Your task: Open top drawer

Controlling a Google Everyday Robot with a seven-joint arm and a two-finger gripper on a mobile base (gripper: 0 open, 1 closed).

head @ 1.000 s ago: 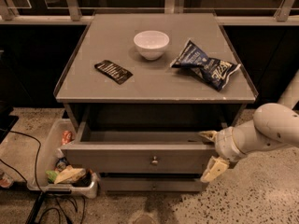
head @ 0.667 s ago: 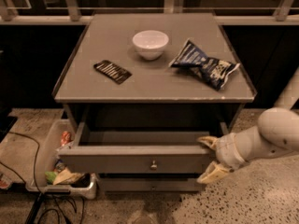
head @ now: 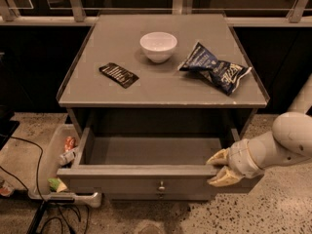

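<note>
Matte grey top drawer (head: 122, 179) is standing well pulled out of its cabinet, with the small round metal knob (head: 161, 185) at the centre of the flat front and the shallow grey box showing behind the knob. The cream two-finger pincer (head: 219, 168) is sitting right of the knob at the front panel's right end, on a white arm (head: 292, 140) reaching in from further right. It is gripping the panel's top edge, with one finger (head: 218, 156) lying behind the edge inside the box and the other lying in front and lower. My reading is that this hold is giving it the whole panel to pull on, since the tiny knob is offering little to pinch; nothing is touching the knob. Judging by how much of the box is showing, the opening is looking nearly done. The grey worktop (head: 170, 89) is lying above and behind the knob. It is carrying a round white bowl (head: 158, 46) straight behind the knob, a flat black packet (head: 118, 75) behind-left and a crumpled dark blue snack bag (head: 214, 69) behind-right. All three are sitting back from the front lip, so they are not fouling the drawer's travel. Pale print on the packet and white lettering on the bag are showing, but neither is reading, and no brand is coming through. Down-left of the knob, a pale plastic bin (head: 41, 172) is holding wrappers, with black cables (head: 53, 213) trailing beside it.
</note>
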